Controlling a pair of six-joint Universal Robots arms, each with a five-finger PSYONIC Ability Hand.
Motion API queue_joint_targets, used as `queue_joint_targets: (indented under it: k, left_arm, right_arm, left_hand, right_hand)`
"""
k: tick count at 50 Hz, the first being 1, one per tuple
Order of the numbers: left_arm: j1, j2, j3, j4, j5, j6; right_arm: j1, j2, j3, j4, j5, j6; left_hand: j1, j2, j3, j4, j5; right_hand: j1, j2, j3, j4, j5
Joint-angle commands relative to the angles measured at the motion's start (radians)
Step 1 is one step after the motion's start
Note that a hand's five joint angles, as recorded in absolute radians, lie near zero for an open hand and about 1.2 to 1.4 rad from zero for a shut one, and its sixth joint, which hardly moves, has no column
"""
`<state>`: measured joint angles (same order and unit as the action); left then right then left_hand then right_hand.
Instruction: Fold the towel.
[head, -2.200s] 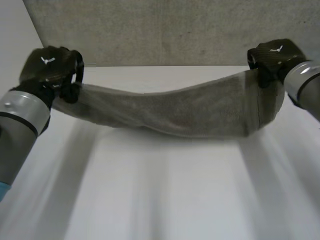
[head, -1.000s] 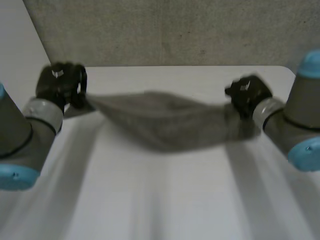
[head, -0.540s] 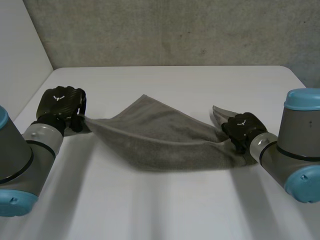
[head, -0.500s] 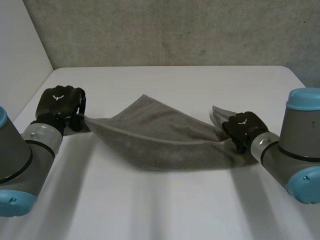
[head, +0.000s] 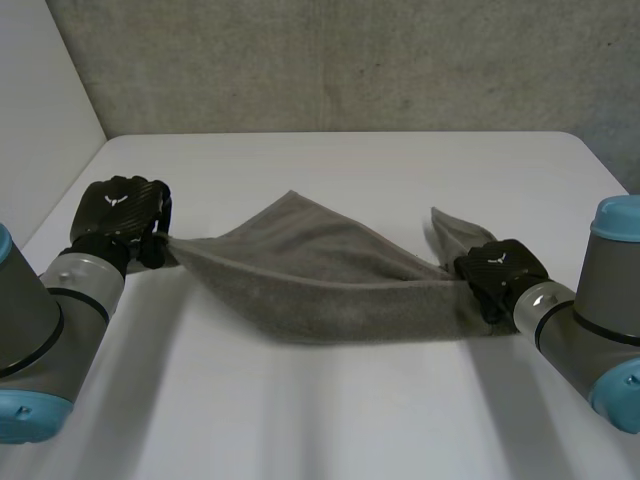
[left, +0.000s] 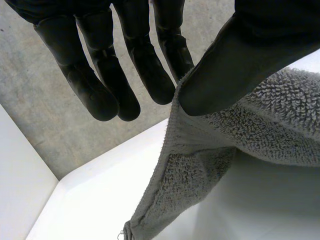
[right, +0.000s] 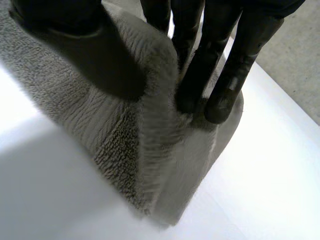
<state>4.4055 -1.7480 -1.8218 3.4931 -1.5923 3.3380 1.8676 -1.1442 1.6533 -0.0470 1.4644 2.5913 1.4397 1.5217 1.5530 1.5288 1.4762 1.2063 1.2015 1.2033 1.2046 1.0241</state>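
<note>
- Both hands have dropped low since 2.2 s back; grey towel now sags onto white table, stretched between them.
- Left hand: thumb pins a towel corner against near-straight fingers. Right hand: clamped on the bunched opposite end.
- Risk: left pinch looks shallow, at the hem; a tug could strip it. Bunched right end may fold crooked.
- Table smooth; concrete wall behind.

White table, bare matte top filling the lower and middle frame; its far edge meets a grey wall across the upper frame. One grey towel stretches left to right across mid-frame. Its sagging middle rests on the tabletop, with one corner peaked toward the wall.
</note>
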Motion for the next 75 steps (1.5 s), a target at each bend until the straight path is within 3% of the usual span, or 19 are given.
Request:
queue_joint_targets:
  k: [1,4,6,14,21,25,31,37,46,50,52,53,55,57,63,71,75]
  left_arm:
    - [0.0,0.008,0.004,0.003,0.002,0.002]
    - [0.0,0.044,0.01,-0.002,0.002,0.012]
    - [0.002,0.109,0.022,0.0,0.002,0.038]
    - [0.022,0.306,0.091,-0.006,0.002,0.107]
    - [0.026,0.367,0.144,-0.037,-0.003,0.104]
    - [0.016,0.369,0.139,-0.062,-0.003,0.103]
    - [0.014,0.344,0.111,-0.063,-0.002,0.104]
    - [0.012,0.186,0.104,-0.059,0.003,0.114]
    - [0.012,-0.097,0.344,-0.111,0.0,0.141]
    - [0.011,-0.125,0.473,-0.134,-0.018,0.147]
    - [0.008,-0.12,0.554,-0.126,-0.021,0.118]
    - [0.008,-0.12,0.555,-0.126,-0.021,0.118]
    - [-0.004,-0.084,0.616,-0.118,-0.029,0.063]
    - [-0.006,-0.053,0.63,-0.118,-0.032,0.029]
    - [-0.006,-0.025,0.586,-0.131,-0.029,-0.066]
    - [0.003,-0.093,0.374,-0.125,-0.023,-0.06]
    - [0.009,-0.116,0.291,-0.12,-0.02,-0.06]
  right_arm:
    - [-0.004,0.0,-0.018,-0.028,0.005,0.001]
    - [-0.007,-0.032,-0.023,-0.036,0.004,0.001]
    - [-0.005,-0.182,-0.027,-0.04,0.005,0.007]
    - [-0.036,-0.481,-0.128,-0.031,-0.006,0.108]
    - [-0.07,-0.552,-0.233,0.129,-0.038,0.11]
    - [-0.097,-0.522,-0.259,0.235,-0.079,0.101]
    - [-0.102,-0.431,-0.257,0.268,-0.111,0.067]
    - [-0.088,-0.287,-0.282,0.288,-0.099,0.004]
    - [-0.047,-0.02,-0.522,0.274,-0.052,-0.056]
    - [-0.033,0.011,-0.619,0.194,0.008,-0.039]
    - [-0.009,-0.003,-0.615,-0.028,0.054,-0.008]
    - [-0.008,-0.003,-0.615,-0.03,0.054,-0.008]
    - [0.016,-0.069,-0.552,-0.219,0.086,0.015]
    - [0.016,-0.112,-0.519,-0.249,0.089,0.016]
    - [0.013,-0.131,-0.466,-0.153,0.07,0.013]
    - [0.016,-0.019,-0.409,0.12,-0.012,-0.052]
    - [0.019,0.034,-0.356,0.16,-0.01,-0.097]
  left_hand:
    - [-0.043,-0.125,-0.157,-0.133,-0.254]
    - [-0.043,-0.125,-0.157,-0.133,-0.254]
    - [-0.043,-0.125,-0.157,-0.133,-0.254]
    - [-0.043,-0.125,-0.157,-0.133,-0.254]
    - [-0.043,-0.125,-0.157,-0.133,-0.254]
    - [-0.043,-0.125,-0.157,-0.133,-0.254]
    - [-0.043,-0.125,-0.157,-0.133,-0.254]
    - [-0.043,-0.125,-0.157,-0.133,-0.254]
    - [-0.043,-0.125,-0.157,-0.133,-0.254]
    - [-0.043,-0.125,-0.157,-0.133,-0.254]
    - [-0.043,-0.125,-0.157,-0.133,-0.254]
    - [-0.043,-0.125,-0.157,-0.133,-0.254]
    - [-0.043,-0.125,-0.157,-0.133,-0.254]
    - [-0.043,-0.125,-0.157,-0.133,-0.254]
    - [-0.043,-0.125,-0.157,-0.133,-0.254]
    - [-0.043,-0.125,-0.157,-0.133,-0.254]
    - [-0.043,-0.125,-0.157,-0.133,-0.254]
  right_hand:
    - [0.19,0.195,0.193,0.192,0.198]
    - [0.19,0.195,0.193,0.192,0.198]
    - [0.19,0.195,0.193,0.192,0.198]
    - [0.19,0.195,0.193,0.192,0.198]
    - [0.19,0.195,0.193,0.192,0.198]
    - [0.19,0.195,0.193,0.192,0.198]
    - [0.19,0.195,0.193,0.192,0.198]
    - [0.19,0.195,0.193,0.192,0.198]
    - [0.19,0.195,0.193,0.192,0.198]
    - [0.19,0.195,0.193,0.192,0.198]
    - [0.19,0.195,0.193,0.192,0.198]
    - [0.19,0.195,0.193,0.192,0.198]
    - [0.19,0.195,0.193,0.192,0.198]
    - [0.19,0.195,0.193,0.192,0.198]
    - [0.19,0.195,0.193,0.192,0.198]
    - [0.19,0.195,0.193,0.192,0.198]
    - [0.19,0.195,0.193,0.192,0.198]
